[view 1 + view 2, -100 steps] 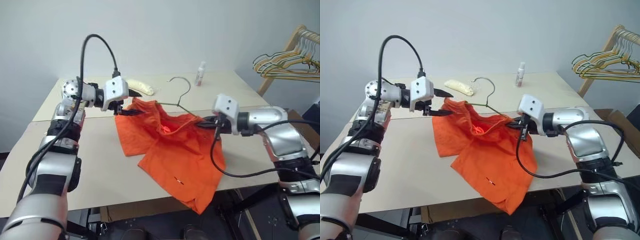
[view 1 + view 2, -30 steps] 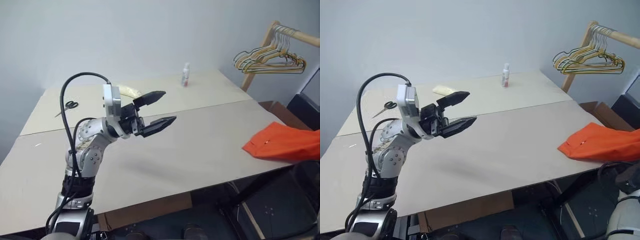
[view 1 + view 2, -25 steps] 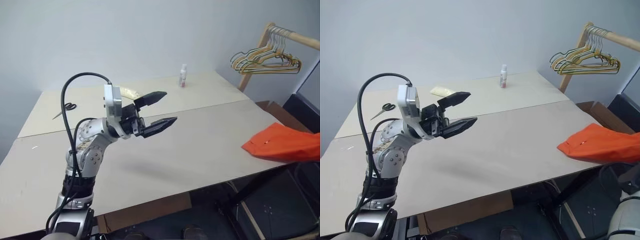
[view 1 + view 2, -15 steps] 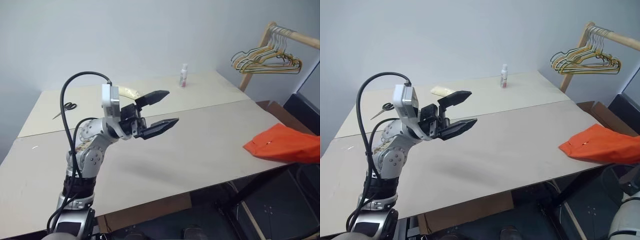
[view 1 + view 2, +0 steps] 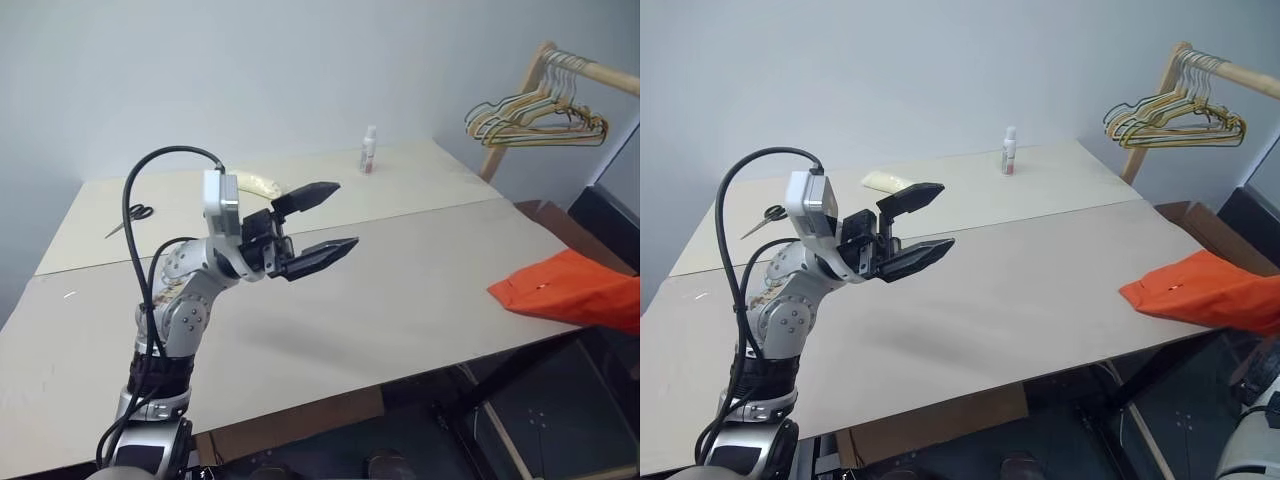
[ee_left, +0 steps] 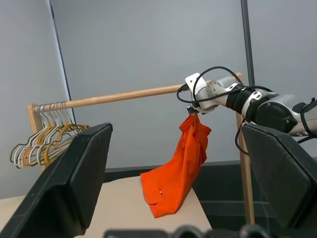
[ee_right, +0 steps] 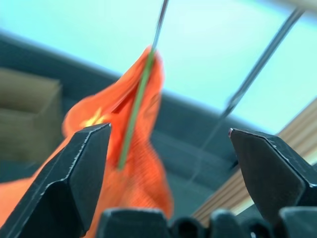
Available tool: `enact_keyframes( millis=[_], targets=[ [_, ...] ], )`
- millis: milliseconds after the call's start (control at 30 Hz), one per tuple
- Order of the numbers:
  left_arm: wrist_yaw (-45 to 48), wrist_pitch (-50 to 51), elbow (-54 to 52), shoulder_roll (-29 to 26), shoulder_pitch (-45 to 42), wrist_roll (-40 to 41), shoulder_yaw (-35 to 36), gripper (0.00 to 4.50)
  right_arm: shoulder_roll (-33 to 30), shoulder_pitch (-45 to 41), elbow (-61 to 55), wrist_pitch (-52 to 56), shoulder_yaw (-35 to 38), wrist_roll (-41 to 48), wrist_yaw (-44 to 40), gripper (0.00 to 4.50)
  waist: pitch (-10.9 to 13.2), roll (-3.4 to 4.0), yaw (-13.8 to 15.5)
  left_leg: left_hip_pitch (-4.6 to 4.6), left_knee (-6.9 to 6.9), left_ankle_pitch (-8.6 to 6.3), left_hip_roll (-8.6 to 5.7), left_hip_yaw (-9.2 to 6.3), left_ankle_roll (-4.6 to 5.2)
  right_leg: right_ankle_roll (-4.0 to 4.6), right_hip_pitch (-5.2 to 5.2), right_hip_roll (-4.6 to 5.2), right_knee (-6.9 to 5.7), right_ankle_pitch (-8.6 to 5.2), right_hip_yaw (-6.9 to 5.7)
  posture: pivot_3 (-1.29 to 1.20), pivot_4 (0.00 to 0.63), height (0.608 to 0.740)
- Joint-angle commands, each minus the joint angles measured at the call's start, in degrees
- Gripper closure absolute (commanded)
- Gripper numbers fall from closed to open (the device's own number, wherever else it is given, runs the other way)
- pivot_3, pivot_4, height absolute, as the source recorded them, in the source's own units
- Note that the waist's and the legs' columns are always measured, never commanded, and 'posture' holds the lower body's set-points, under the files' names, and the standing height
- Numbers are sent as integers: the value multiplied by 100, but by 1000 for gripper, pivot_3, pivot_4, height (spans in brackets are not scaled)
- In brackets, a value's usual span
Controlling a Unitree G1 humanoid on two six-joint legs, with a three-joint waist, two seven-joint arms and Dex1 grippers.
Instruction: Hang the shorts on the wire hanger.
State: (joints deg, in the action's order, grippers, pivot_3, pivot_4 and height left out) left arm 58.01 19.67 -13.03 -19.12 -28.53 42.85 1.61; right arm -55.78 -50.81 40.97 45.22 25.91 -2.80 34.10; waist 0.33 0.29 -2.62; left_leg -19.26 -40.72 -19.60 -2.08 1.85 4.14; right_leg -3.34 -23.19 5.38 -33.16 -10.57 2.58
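We see a pale worktop (image 5: 400,290) made of two boards set against a grey wall. Above its near left part our left gripper (image 5: 325,218) hangs in the air, its two black fingers spread wide with nothing between them, pointing toward the right side of the scene.

The shorts (image 6: 177,173), bright orange, hang down from beside a wooden rail (image 6: 124,95) off the worktop's right end. Their lower part spills onto the right edge of the worktop, where they show as an orange heap (image 5: 565,290) in the head views. In the left wrist view our right gripper (image 6: 194,105) is up at the rail, right at the top of the hanging shorts; whether it touches the cloth we cannot tell from there. In the right wrist view its two fingers stand far apart, and between them, farther off, we see the orange cloth with the wire hanger (image 7: 138,101) as a thin greenish wire running up through the top of the shorts. The fingers hold nothing.

At the rail's other end hangs a bunch of yellowish and grey hangers (image 5: 535,115). On the far board of the worktop stand a small white bottle (image 5: 369,151), a pale yellowish bundle (image 5: 255,185) and scissors (image 5: 130,215) near the left edge.
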Motion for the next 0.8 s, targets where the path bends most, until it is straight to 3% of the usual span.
enact_keyframes(
  millis=[33,200,333,633,800],
  targets=[
    [-39,-117,-179,21,-43,48,75,0,-35,116,-719,-499,-618,-729,325,31,-2,5,-1,1,0,1,-1,0,-1,0,-2,1,0,0,0,-32,0,740],
    [-37,-110,-170,3,-61,67,101,0,29,379,-1158,-1667,-1418,-1482,431,31,-2,9,-12,4,0,2,-2,1,-4,-1,-3,2,-1,1,2,-25,0,740],
    [-5,-93,-158,-51,-70,97,159,0,114,393,-1188,-2230,-1636,-1612,122,31,-2,8,-10,6,-1,2,-2,1,-4,-15,-2,0,-1,9,2,-12,0,740],
    [-394,107,-156,-515,59,-254,244,0,787,1087,-3068,-2653,-2230,-1192,-2327,31,0,6,33,10,-1,1,0,-8,-1,-35,-5,-2,-1,21,-4,85,0,740],
    [-660,-36,-138,-836,432,-795,186,0,792,1370,-3443,-3027,-2729,-912,-4115,31,4,-2,224,7,0,3,0,-23,-6,-38,-14,-1,-4,24,-21,141,0,740]
  ],
)
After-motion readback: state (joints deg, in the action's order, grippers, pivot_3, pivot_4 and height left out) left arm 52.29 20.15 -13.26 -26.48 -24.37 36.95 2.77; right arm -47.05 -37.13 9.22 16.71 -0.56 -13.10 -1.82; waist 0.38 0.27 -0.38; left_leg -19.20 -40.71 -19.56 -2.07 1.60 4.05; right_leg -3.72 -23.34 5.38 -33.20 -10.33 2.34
